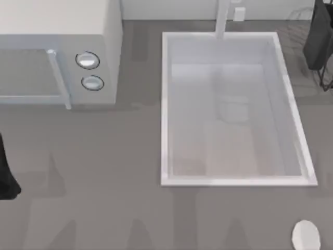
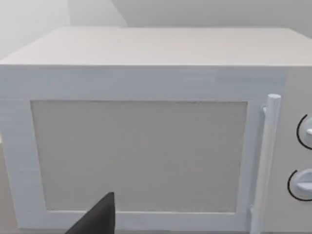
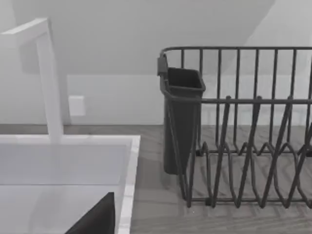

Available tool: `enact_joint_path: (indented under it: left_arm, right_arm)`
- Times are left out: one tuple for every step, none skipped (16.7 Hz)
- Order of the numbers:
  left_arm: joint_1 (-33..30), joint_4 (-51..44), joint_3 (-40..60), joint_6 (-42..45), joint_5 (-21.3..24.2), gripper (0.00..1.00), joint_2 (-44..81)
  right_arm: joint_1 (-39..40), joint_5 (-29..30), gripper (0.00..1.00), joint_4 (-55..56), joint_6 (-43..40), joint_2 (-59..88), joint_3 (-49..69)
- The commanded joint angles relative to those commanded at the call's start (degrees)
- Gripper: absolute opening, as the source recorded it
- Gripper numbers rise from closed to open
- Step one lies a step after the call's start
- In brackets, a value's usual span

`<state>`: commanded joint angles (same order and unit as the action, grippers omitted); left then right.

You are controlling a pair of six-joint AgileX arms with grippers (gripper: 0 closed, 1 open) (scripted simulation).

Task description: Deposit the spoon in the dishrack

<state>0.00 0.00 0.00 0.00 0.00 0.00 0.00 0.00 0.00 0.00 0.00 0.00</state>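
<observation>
Grey table (image 1: 114, 172) with microwave (image 1: 57, 52), sink (image 1: 166, 104), dishrack (image 3: 243, 146), spoon (image 1: 306, 234).

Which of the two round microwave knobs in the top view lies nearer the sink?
The lower knob lies nearer the sink. It sits slightly further right than the upper knob, closer to the basin's left rim.

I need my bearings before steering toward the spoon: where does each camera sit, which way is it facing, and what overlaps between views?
Top view: above the table, looking down on the microwave, sink, spoon and dishrack; a dark piece of the left arm shows at the left edge.
Left wrist view: faces the microwave door; a dark part of the left hand shows.
Right wrist view: faces the dishrack and its dark cutlery cup, the sink beside it; a dark part of the right hand shows.
Shared: top and left wrist views share the microwave knobs; top and right wrist views share the faucet.
</observation>
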Motion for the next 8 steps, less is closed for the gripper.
enact_joint_path:
  left_arm:
    - [0.0, 0.0, 0.0, 0.0, 0.0, 1.0, 0.0]
    - [0.0, 0.0, 0.0, 0.0, 0.0, 1.0, 0.0]
    - [0.0, 0.0, 0.0, 0.0, 0.0, 1.0, 0.0]
    - [0.0, 0.0, 0.0, 0.0, 0.0, 1.0, 0.0]
    - [0.0, 0.0, 0.0, 0.0, 0.0, 1.0, 0.0]
    - [0.0, 0.0, 0.0, 0.0, 0.0, 1.0, 0.0]
    - [0.0, 0.0, 0.0, 0.0, 0.0, 1.0, 0.0]
    - [0.0, 0.0, 0.0, 0.0, 0.0, 1.0, 0.0]
  right_arm:
    - [0.0, 0.0, 1.0, 0.0, 0.0, 0.0, 0.0]
    - [0.1, 0.0, 1.0, -0.1, 0.1, 0.1, 0.1]
    - [0.7, -0.1, 1.0, -0.7, 0.7, 0.7, 0.6]
    - [2.0, -0.2, 1.0, -2.0, 2.0, 2.0, 1.6]
    - [3.7, -0.2, 1.0, -3.8, 3.8, 3.8, 3.0]
    - [6.0, -0.3, 1.0, -6.3, 6.3, 6.3, 4.8]
    - [8.7, -0.3, 1.0, -9.3, 9.4, 9.3, 6.8]
    - [11.6, -0.3, 1.0, -12.9, 13.0, 12.9, 9.0]
